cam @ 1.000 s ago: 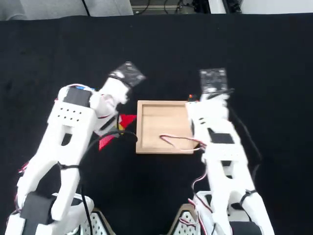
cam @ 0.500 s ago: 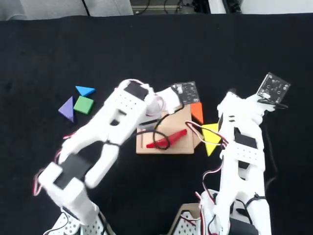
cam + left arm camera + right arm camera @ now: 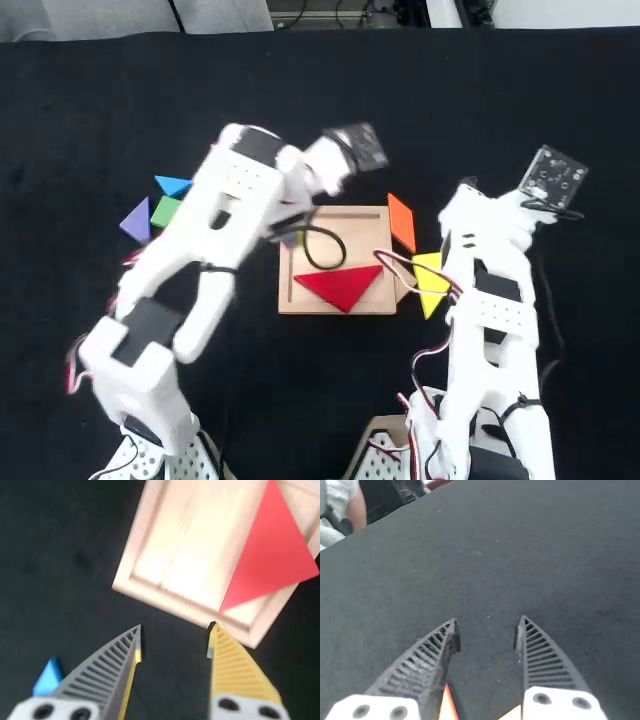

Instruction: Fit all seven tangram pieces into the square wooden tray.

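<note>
The square wooden tray [image 3: 300, 262] lies mid-table with a large red triangle [image 3: 340, 286] flat in its near half. An orange parallelogram [image 3: 401, 222] and a yellow triangle [image 3: 431, 276] lie against the tray's right side. At the far left sit a blue triangle [image 3: 172, 185], a green square [image 3: 166, 211] and a purple triangle [image 3: 135, 222]. My left gripper [image 3: 175, 632] is open and holds nothing, just outside the rim of the tray [image 3: 190, 560], with the red triangle [image 3: 272, 560] beyond. My right gripper [image 3: 486, 629] is open over bare black cloth.
The left arm [image 3: 215, 235] crosses from the near left to the tray's far left corner. The right arm [image 3: 487, 290] stands right of the tray, close to the yellow triangle. Its cables [image 3: 395, 265] trail over the tray's right rim.
The left arm carried the red triangle from left of the tray into it, let go and drew back to the tray's edge. The right arm swung off the tray to the right.
</note>
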`<state>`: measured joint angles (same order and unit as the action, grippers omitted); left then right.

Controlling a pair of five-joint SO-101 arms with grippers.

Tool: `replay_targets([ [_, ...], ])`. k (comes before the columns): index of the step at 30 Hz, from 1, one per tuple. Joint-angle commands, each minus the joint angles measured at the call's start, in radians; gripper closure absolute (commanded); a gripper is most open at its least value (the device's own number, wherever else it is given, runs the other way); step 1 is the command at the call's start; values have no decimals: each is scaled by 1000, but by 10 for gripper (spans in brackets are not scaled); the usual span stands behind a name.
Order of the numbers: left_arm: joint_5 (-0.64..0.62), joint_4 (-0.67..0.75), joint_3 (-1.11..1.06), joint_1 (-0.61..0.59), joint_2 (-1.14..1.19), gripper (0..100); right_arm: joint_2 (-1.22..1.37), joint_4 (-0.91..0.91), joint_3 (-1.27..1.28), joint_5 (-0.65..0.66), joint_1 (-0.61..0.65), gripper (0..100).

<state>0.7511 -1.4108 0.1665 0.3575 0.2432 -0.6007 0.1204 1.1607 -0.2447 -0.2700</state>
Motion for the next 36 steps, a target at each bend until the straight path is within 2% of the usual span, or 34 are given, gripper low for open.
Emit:
replay_targets([
  [1, -107, -132, 36, -108, -236, 780, 10, -12, -4, 135, 71, 808],
  [4, -175, -137, -85, -180, -414, 780, 10, -12, 13, 258, 158, 808],
  [7, -290, -28, -329, -252, -608, 780, 10, 20, 22, 427, 265, 808],
  [10, -470, 190, -653, -351, -812, 780, 10, 149, -15, 569, 358, 809],
  [12, -594, 377, -888, -414, -933, 780, 10, 245, -54, 588, 394, 825],
  [15, -753, 652, -1207, -481, -1099, 780, 10, 376, -117, 594, 433, 911],
  [18, -833, 838, -1399, -541, -1215, 780, 8, 522, -196, 631, 437, 962],
  [23, -850, 904, -1481, -599, -1274, 780, 5, 755, -280, 907, 442, 908],
  [29, -850, 999, -1529, -610, -1221, 780, 2, 789, -199, 1257, 443, 775],
  [31, -848, 1039, -1540, -610, -1198, 780, 2, 795, -174, 1318, 468, 740],
  [36, -844, 1057, -1527, -611, -1155, 780, 1, 911, -163, 1359, 578, 728],
])
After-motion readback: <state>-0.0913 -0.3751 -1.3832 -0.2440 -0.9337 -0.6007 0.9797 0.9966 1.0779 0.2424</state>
